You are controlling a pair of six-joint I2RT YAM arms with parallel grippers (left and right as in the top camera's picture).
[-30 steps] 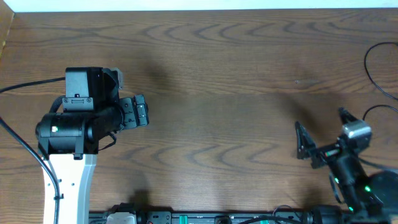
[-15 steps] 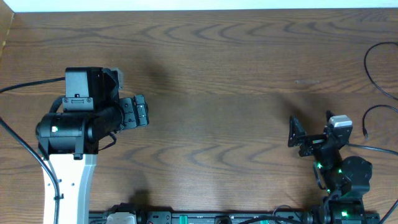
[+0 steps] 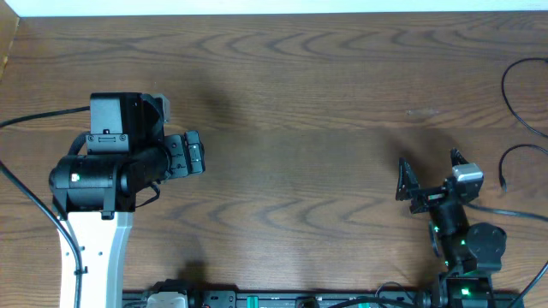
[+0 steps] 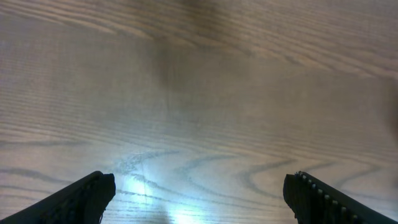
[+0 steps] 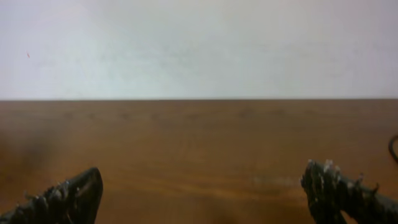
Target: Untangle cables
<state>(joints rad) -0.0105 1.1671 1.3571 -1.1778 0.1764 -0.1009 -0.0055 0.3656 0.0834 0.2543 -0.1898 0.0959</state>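
Observation:
Thin black cables lie at the table's far right edge in the overhead view: one wide arc point(image 3: 503, 90) and a smaller curl point(image 3: 505, 157) ending in a tiny plug. A sliver of cable shows at the right edge of the right wrist view point(image 5: 393, 147). My right gripper point(image 3: 430, 174) point(image 5: 202, 193) is open and empty, left of the cables and apart from them, facing level across the table toward the back wall. My left gripper point(image 3: 193, 154) point(image 4: 199, 199) is open and empty over bare wood at the left, far from the cables.
The wooden table point(image 3: 291, 94) fills the view. Thicker black cords point(image 3: 34, 115) run from the left arm. Another dark strand point(image 3: 518, 214) passes the right arm's base. Equipment point(image 3: 257, 299) lines the front edge.
The right arm has lowered toward the table, and its gripper has shifted slightly left and turned. The left arm has not moved.

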